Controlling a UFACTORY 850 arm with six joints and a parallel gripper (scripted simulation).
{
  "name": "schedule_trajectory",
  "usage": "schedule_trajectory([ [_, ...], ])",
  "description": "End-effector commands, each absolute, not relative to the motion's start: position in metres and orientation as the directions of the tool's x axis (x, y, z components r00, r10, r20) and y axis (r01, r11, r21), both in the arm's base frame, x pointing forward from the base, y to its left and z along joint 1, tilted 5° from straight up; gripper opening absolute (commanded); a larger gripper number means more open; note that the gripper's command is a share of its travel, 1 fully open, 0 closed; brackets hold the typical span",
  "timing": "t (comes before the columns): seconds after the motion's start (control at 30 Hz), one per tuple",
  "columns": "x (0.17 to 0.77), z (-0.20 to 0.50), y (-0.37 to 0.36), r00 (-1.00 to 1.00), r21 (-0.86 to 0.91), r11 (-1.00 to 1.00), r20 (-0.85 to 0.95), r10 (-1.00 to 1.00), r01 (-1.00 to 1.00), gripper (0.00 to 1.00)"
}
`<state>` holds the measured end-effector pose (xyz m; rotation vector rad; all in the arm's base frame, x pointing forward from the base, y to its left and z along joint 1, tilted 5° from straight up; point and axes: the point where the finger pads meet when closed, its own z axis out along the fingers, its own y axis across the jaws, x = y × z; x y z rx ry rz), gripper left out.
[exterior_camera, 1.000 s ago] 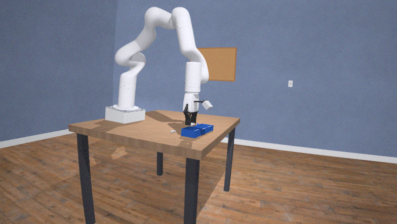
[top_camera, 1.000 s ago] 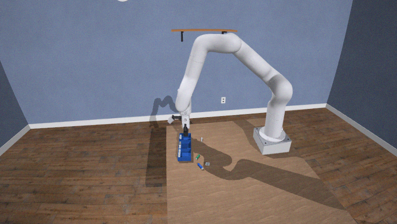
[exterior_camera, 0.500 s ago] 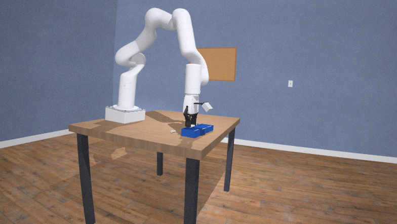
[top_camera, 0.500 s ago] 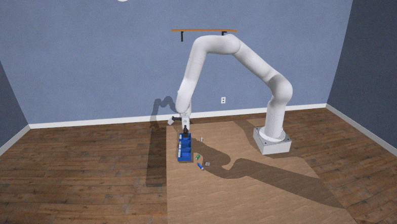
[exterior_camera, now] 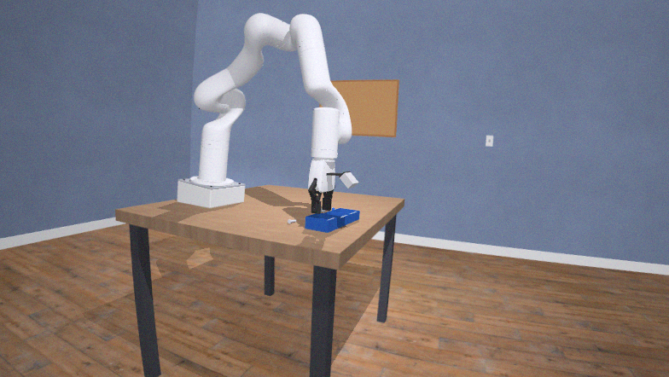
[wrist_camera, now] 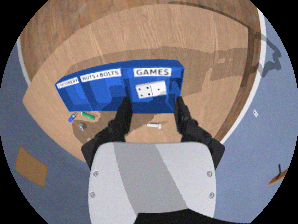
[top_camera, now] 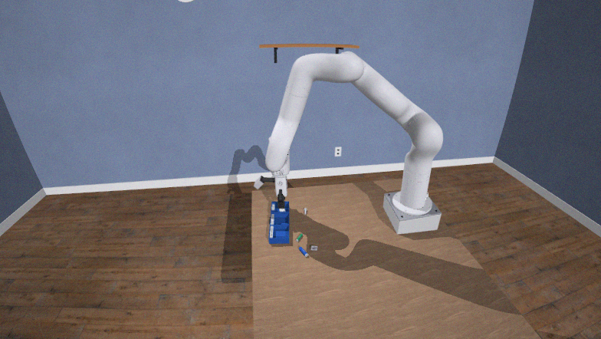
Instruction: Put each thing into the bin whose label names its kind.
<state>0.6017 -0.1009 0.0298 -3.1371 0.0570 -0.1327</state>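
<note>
With its fingers standing wide apart and gripping nothing, the gripper [top_camera: 281, 208] [exterior_camera: 322, 211] [wrist_camera: 153, 104] is hovering over the GAMES bin [top_camera: 285, 205] [exterior_camera: 321, 223] [wrist_camera: 174, 75], where the white domino [wrist_camera: 151, 89] is lying below the fingertips. Beside the row of bins, the bolt [top_camera: 305, 211] [exterior_camera: 291, 221] [wrist_camera: 154, 125] is resting on the table [top_camera: 336, 294] [exterior_camera: 262, 234] [wrist_camera: 200, 30], while a green cylinder [top_camera: 299, 237] [wrist_camera: 88, 116], a blue cylinder [top_camera: 303, 251] [wrist_camera: 72, 118] and a small grey item [top_camera: 313, 248] [wrist_camera: 82, 126] are lying near the STATIONERY [top_camera: 278, 239] [wrist_camera: 65, 99] and NUTS+BOLTS [top_camera: 285, 220] [wrist_camera: 103, 95] bins.
</note>
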Motion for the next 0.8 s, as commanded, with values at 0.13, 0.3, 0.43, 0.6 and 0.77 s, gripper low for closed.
schedule_trajectory([
  [0.13, 0.603, 0.031, -0.101, 0.996, -0.002, -0.999, 0.086, -0.036, -0.036, 0.71],
  [0.3, 0.602, 0.041, -0.101, 0.996, -0.002, -0.999, 0.086, -0.036, -0.036, 0.71],
  [0.43, 0.602, 0.041, -0.101, 0.996, -0.002, -0.999, 0.086, -0.036, -0.036, 0.71],
  [0.6, 0.593, 0.041, -0.101, 0.993, -0.007, -0.996, 0.086, -0.086, -0.086, 0.29],
  [0.77, 0.552, 0.043, -0.1, 0.959, -0.024, -0.962, 0.082, -0.272, -0.271, 0.29],
])
